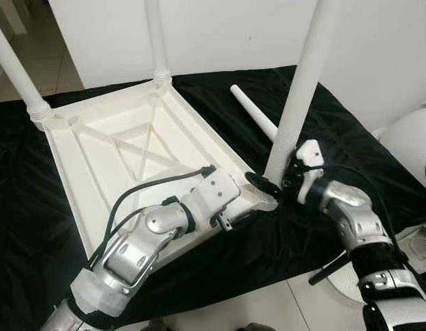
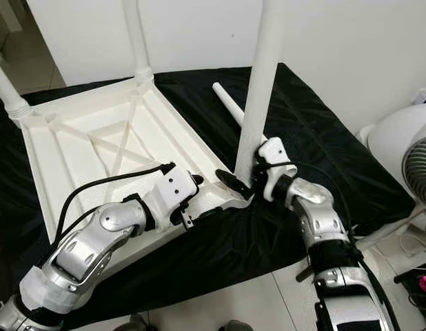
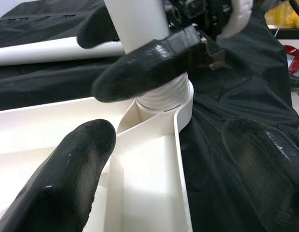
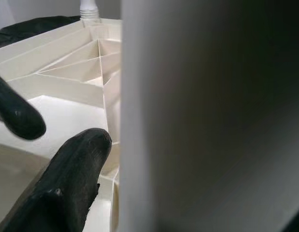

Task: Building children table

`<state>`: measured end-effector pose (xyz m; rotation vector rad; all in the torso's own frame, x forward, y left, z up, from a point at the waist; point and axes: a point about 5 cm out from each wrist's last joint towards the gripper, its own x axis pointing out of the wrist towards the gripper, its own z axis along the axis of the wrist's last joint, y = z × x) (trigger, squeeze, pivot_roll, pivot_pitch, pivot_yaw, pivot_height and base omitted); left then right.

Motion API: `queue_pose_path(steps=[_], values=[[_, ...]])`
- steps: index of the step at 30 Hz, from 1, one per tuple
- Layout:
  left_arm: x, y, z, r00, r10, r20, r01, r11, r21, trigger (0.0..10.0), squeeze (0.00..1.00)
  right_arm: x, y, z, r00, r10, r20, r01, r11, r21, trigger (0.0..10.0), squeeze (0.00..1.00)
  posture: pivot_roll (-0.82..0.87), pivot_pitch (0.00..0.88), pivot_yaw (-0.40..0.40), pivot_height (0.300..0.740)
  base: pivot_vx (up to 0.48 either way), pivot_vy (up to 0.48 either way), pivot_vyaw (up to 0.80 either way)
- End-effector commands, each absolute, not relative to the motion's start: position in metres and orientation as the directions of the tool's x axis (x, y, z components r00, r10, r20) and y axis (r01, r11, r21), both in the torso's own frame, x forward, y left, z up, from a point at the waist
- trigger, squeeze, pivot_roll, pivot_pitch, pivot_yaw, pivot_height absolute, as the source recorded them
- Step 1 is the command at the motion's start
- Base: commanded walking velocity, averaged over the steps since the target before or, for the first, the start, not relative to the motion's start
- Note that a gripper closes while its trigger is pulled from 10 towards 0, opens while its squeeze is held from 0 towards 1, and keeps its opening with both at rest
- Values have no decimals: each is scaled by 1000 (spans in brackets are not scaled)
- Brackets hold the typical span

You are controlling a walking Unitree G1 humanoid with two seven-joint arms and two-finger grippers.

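White plastic made up the upturned tabletop (image 1: 123, 148), which lay underside up on a black cloth (image 1: 337, 138) spread over a table, its ribbed inside facing the camera. Three legs stood upright in its corner sockets: one at the far left corner (image 1: 16, 72), one at the far right corner (image 1: 156, 38), and a thick one at the near right corner (image 1: 302, 89). A fourth leg (image 1: 254, 114) lay loose on the cloth just beyond that near right corner, to the right of the tabletop.

At the near right corner, the right gripper (image 1: 278, 185) was clamped round the base of the upright leg, one black finger (image 3: 149, 65) lying across the leg just above its threaded collar. The left gripper (image 3: 178, 159) hovered over the same corner from the near left side, its fingers (image 3: 74, 169) spread wide, one above the tabletop's inside and the other above the cloth, straddling the rim without gripping it.

A white fan (image 2: 406, 158) stood at the right edge on the pale tiled floor (image 1: 268, 303).
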<state>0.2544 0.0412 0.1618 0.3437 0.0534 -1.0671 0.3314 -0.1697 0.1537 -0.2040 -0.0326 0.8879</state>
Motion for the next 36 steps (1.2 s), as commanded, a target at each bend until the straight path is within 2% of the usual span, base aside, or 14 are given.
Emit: queue_pose_path(steps=[1,3,6,15,16,18,19,27,36], values=[[256,43,163,507,-832,-224,853,449,264,10000,0,333,-167,152,612,788,-69,-783,590,-197,5529,0,-69,12,30,740,0,0,0],[256,43,163,508,-831,-225,853,450,264,10000,0,333,-167,152,610,790,-71,-784,588,-198,5529,0,-69,12,30,740,0,0,0],[256,43,162,510,-829,-227,852,451,266,10000,0,333,-169,149,604,792,-83,-789,582,-197,0,0,-68,11,28,740,0,0,0],[257,44,163,516,-825,-230,848,454,273,10000,0,328,-171,141,601,794,-91,-795,581,-175,0,0,-70,4,26,740,0,0,0],[257,45,163,519,-823,-231,846,456,275,10000,0,326,-172,138,605,790,-98,-792,585,-176,4706,0,-69,2,24,740,0,0,0],[257,45,163,519,-823,-231,846,456,275,10000,0,326,-172,138,605,790,-98,-792,585,-176,4706,0,-69,2,24,740,0,0,0],[258,45,164,522,-821,-231,844,458,278,10000,0,323,-172,134,605,790,-101,-793,585,-170,10000,0,-69,2,24,740,0,0,0],[260,47,165,530,-815,-232,838,464,286,10000,0,311,-171,121,624,777,-84,-779,611,-139,10000,0,-73,0,21,740,0,0,0],[259,49,164,531,-813,-237,838,464,287,10000,0,301,-171,103,703,709,-63,-711,698,-84,10000,0,-77,5,25,740,0,0,0]])
